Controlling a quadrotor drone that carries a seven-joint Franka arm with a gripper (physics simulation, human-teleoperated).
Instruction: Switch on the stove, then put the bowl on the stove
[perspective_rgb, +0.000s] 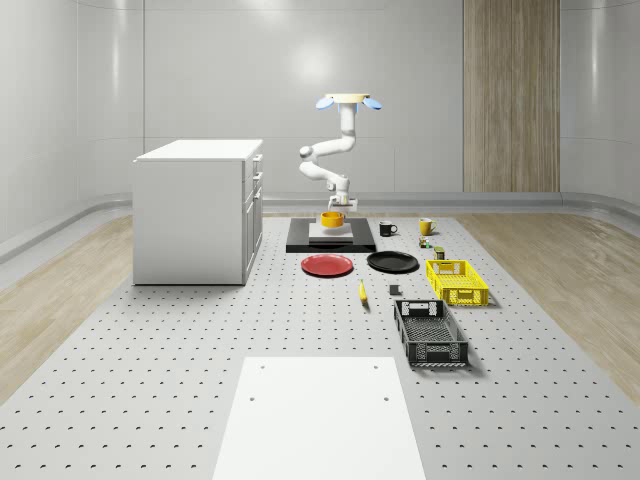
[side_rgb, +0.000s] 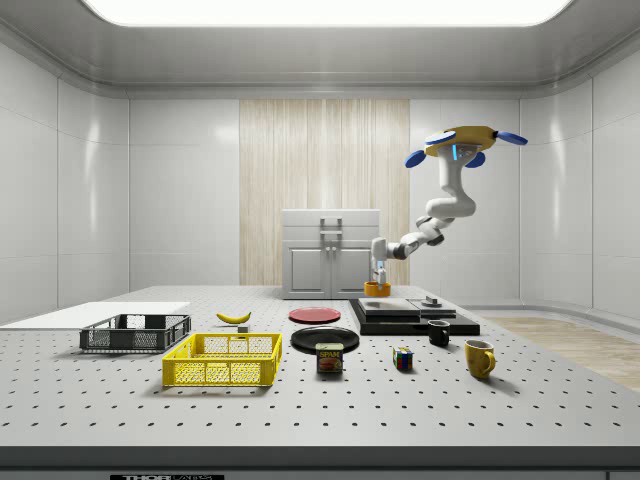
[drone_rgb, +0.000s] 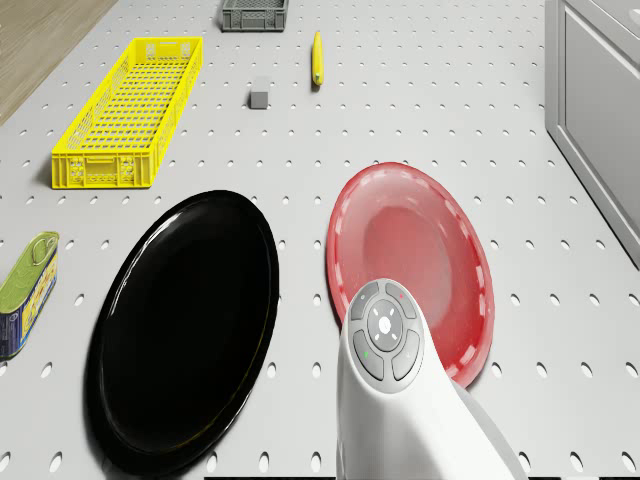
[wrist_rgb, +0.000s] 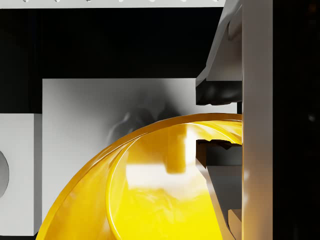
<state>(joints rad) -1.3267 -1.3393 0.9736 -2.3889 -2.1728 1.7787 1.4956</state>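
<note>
Gripper (wrist_rgb: 220, 122) fingers are seen astride the rim of the yellow bowl (wrist_rgb: 150, 190), one pad (wrist_rgb: 217, 92) outside the wall and the other (wrist_rgb: 220, 152) inside it, but the rim is not pinched between them. A rim grasp of this kind is judged to suit a thin-walled bowl that could not be spanned across its width.

Directly beneath the gripper, the bowl is seen on or just over the pale plate of the stove (perspective_rgb: 331, 237); whether its base already touches that plate cannot be told. In the wrist view the light plate is seen behind the bowl, with the stove's dark body around it and a round knob-like part at one edge. Whether the stove has been switched on cannot be read.

The drone (perspective_rgb: 350, 101) is seen hovering above and slightly behind the stove, with the arm bent down and forward so that the gripper is carried low over it. This posture is judged to keep the rotors well clear of the table (perspective_rgb: 200, 330).

Just in front of the gripper lie a red plate (perspective_rgb: 327, 265) and a black plate (perspective_rgb: 392, 262); the white cabinet (perspective_rgb: 195, 210) stands off to one side. If the bowl is indeed seated, only backing away is judged to be left.
</note>
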